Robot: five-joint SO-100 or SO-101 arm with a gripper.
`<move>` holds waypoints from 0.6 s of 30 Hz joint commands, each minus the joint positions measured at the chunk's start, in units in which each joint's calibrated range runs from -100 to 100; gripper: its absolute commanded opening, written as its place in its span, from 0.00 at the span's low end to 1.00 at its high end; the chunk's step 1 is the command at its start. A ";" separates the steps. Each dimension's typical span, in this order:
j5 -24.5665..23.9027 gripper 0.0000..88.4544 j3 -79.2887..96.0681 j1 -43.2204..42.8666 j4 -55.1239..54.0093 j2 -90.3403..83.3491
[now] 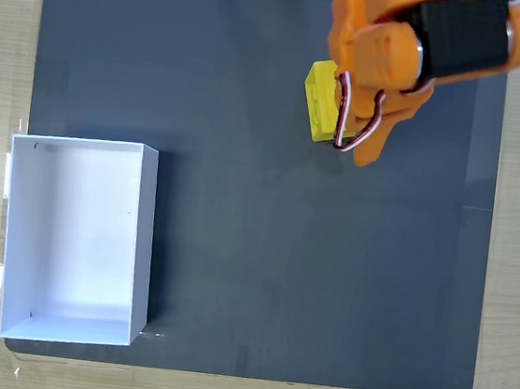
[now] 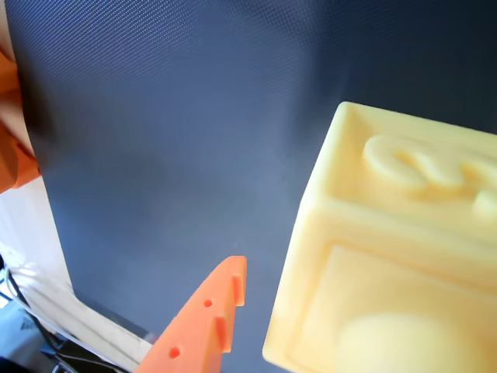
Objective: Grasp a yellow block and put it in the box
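The yellow block (image 1: 323, 100) lies on the dark mat near the top right in the fixed view, its right side tucked under the orange arm. My gripper (image 1: 347, 134) hovers over that side of it. Close up in the wrist view, the yellow block (image 2: 388, 256) takes up the right half. One orange fingertip (image 2: 221, 299) stands just left of it with a thin gap of mat between them. The other finger is hidden, and the jaws look open around the block. The white box (image 1: 147, 238) sits at the mat's lower left, far from the block.
A dark grey mat (image 1: 254, 250) covers most of the light wooden table (image 1: 4, 53). Between block and box the mat is bare. Red, white and black wires (image 1: 347, 111) hang from the arm beside the block.
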 commanded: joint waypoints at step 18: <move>0.24 0.29 -2.30 -0.99 -3.88 5.28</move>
